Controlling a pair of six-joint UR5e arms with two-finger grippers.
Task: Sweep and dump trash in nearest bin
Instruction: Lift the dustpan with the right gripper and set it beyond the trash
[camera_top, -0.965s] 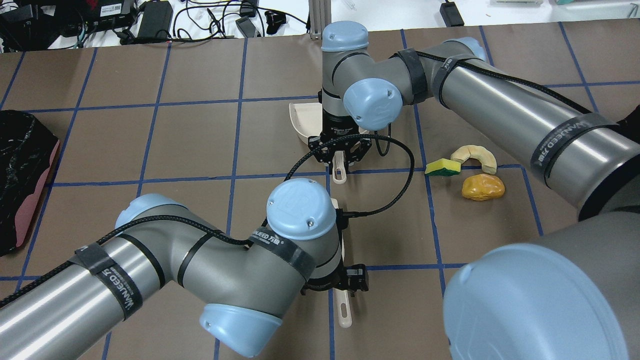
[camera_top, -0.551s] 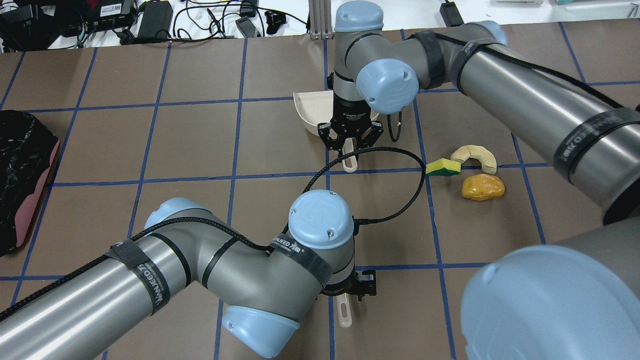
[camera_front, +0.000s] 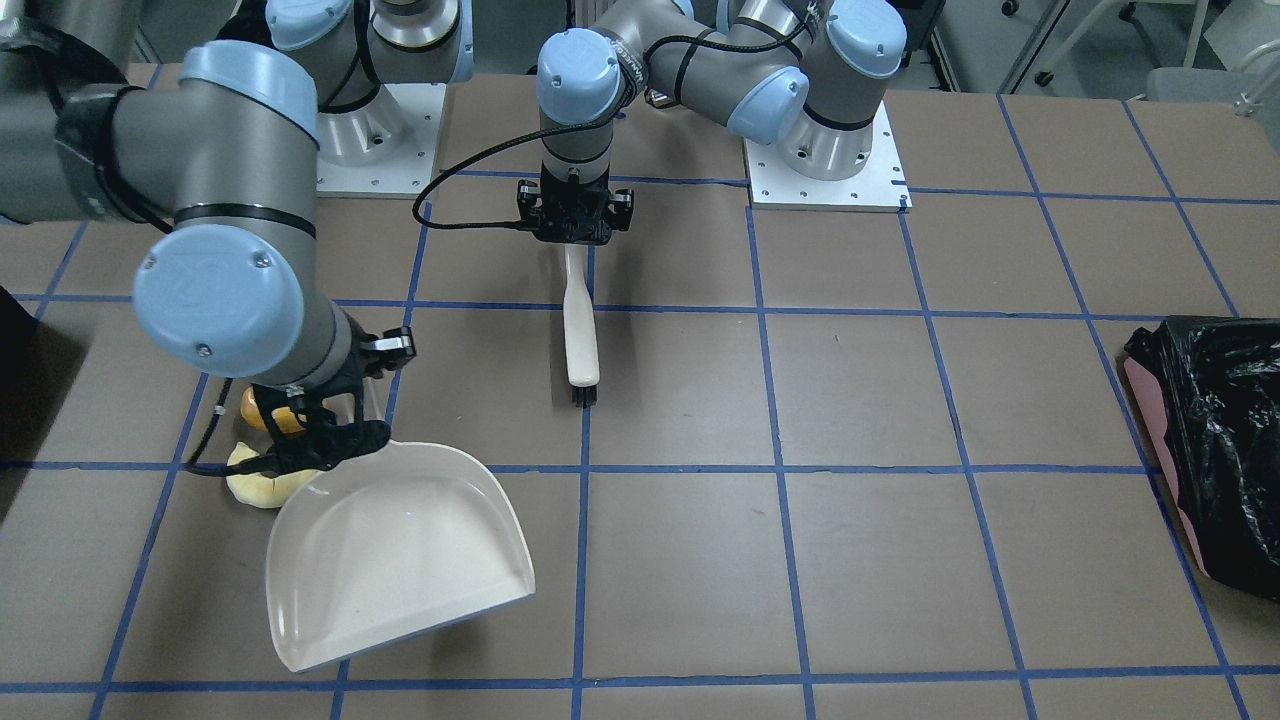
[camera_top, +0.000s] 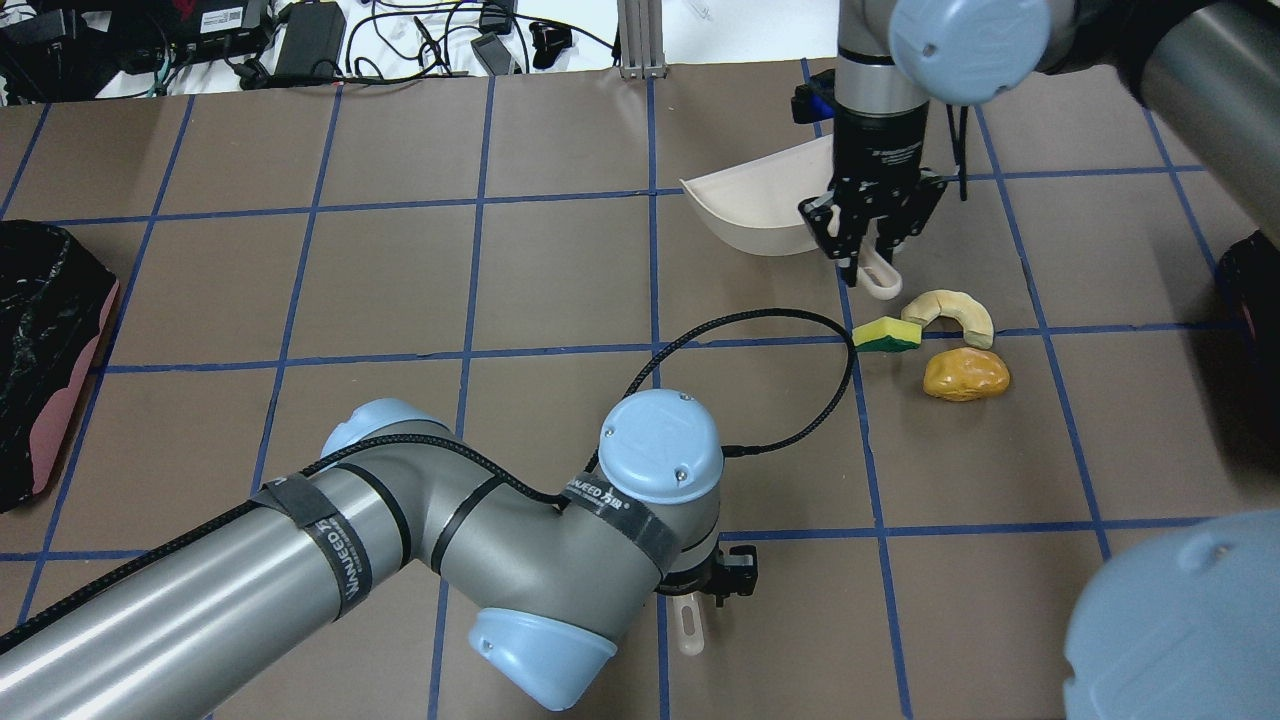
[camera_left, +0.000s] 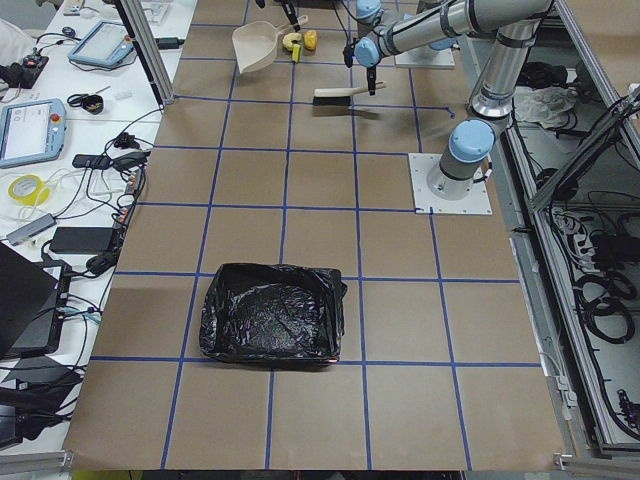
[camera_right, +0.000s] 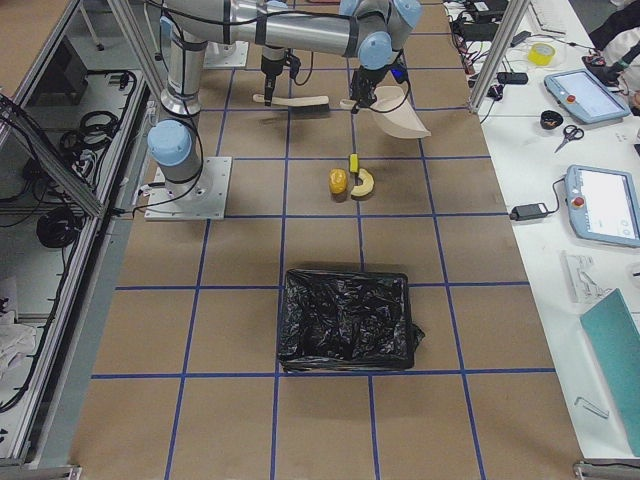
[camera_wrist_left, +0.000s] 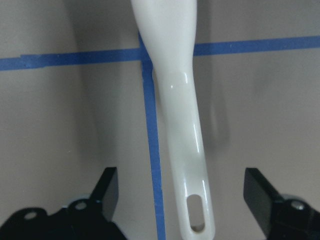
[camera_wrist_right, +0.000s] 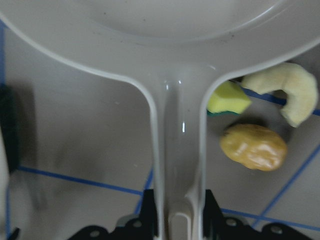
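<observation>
Containers, left to right in the overhead view: pink bin (camera_top: 45, 330) at the surface's left edge, lined with a crinkly black bag, only the bag showing inside; cream dustpan (camera_top: 760, 205) right of centre, tilted, its inside bare plastic; black bin (camera_right: 345, 365) on the robot's right, bag-lined in the right side view, well apart from the pan.

Trash lies on the surface, outside the pan and just beside its handle end: sponge wedge (camera_top: 886, 334); crescent slice (camera_top: 950, 310) just beside it; potato lump (camera_top: 965, 373) near both.

Arms: left gripper (camera_front: 573, 232) points down over the handle of the brush (camera_front: 580, 330), fingers (camera_wrist_left: 107, 192) spread to either side, not touching it; right gripper (camera_top: 868, 255) points down, pinching the dustpan handle.

Surface: brown with a blue tape grid (camera_top: 480, 300); cables (camera_top: 420, 40) beyond the far edge.
</observation>
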